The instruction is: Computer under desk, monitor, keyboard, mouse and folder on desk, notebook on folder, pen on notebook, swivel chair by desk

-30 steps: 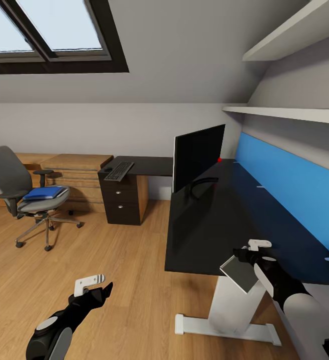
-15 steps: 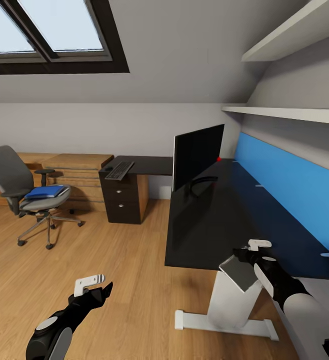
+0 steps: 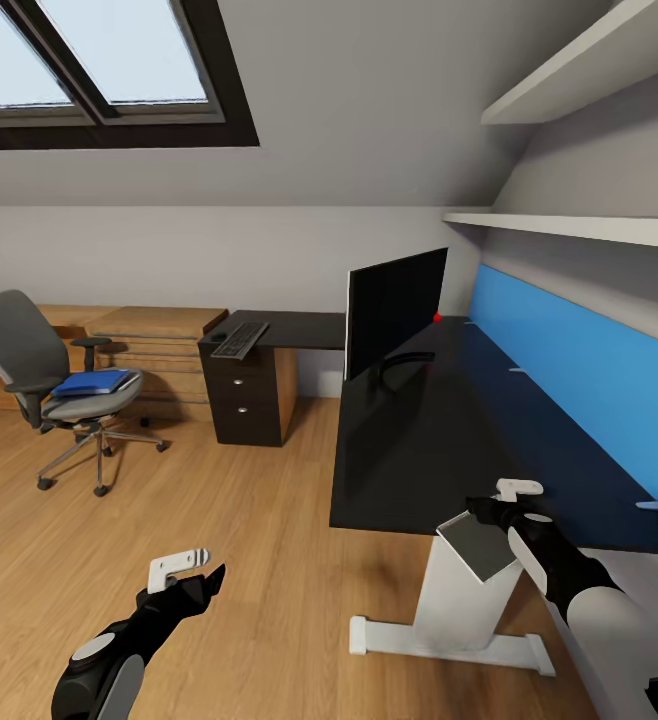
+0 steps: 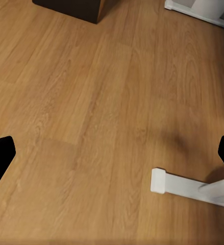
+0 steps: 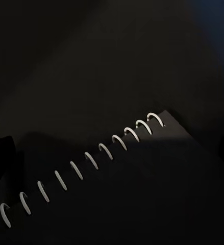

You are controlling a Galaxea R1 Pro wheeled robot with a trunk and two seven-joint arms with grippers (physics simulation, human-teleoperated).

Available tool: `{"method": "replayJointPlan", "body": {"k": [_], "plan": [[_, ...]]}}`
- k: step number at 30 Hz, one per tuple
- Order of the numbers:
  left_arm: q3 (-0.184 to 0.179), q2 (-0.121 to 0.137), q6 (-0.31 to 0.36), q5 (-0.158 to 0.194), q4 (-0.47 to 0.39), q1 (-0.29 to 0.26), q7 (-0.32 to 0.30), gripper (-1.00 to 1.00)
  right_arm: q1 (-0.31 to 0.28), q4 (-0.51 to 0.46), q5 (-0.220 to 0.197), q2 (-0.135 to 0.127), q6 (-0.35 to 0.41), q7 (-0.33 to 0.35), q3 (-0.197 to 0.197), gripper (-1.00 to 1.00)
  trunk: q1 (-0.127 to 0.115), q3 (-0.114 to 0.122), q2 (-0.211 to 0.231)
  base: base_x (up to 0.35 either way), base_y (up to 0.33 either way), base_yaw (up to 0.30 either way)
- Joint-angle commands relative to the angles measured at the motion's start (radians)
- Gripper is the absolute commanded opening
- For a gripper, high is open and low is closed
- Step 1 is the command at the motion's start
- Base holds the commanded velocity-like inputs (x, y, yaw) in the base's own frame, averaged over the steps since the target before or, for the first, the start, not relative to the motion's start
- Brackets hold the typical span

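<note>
Desk (image 3: 439,440) edge, right arm (image 3: 559,565) gripping notebook (image 3: 477,547)

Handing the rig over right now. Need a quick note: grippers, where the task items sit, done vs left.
Right gripper: shut on the notebook, held at the near edge of the desk.
Left gripper: open, holding nothing, above the floor.
Monitor is on the desk. Keyboard lies on the far wing above the drawer unit, away from the monitor.
Folder is on the swivel chair, which stands away from the desk.
Done: monitor on desk.
Left: keyboard, folder, notebook on the folder, chair. Mouse, pen and computer not identifiable.
</note>
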Motion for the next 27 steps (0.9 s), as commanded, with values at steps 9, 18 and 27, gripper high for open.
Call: {"method": "replayJointPlan", "body": {"k": [9,18,27], "plan": [[-0.001,0.001,0.003,0.011,-0.003,-0.001,0.009,1.00,0.000,-0.001,-0.007,-0.002,0.008,-0.003,0.008,1.00,-0.019,0.014,0.034,0.000,0.000,0.000],[-0.001,0.001,0.003,0.011,-0.003,-0.001,0.009,1.00,0.000,-0.002,-0.007,-0.002,0.007,-0.003,0.008,1.00,-0.038,0.030,0.069,0.000,0.000,0.000],[-0.002,0.001,0.004,0.011,-0.003,-0.001,0.009,1.00,0.000,-0.003,-0.006,-0.002,0.006,-0.003,0.008,1.00,-0.038,0.030,0.069,0.000,0.000,0.000]]}}
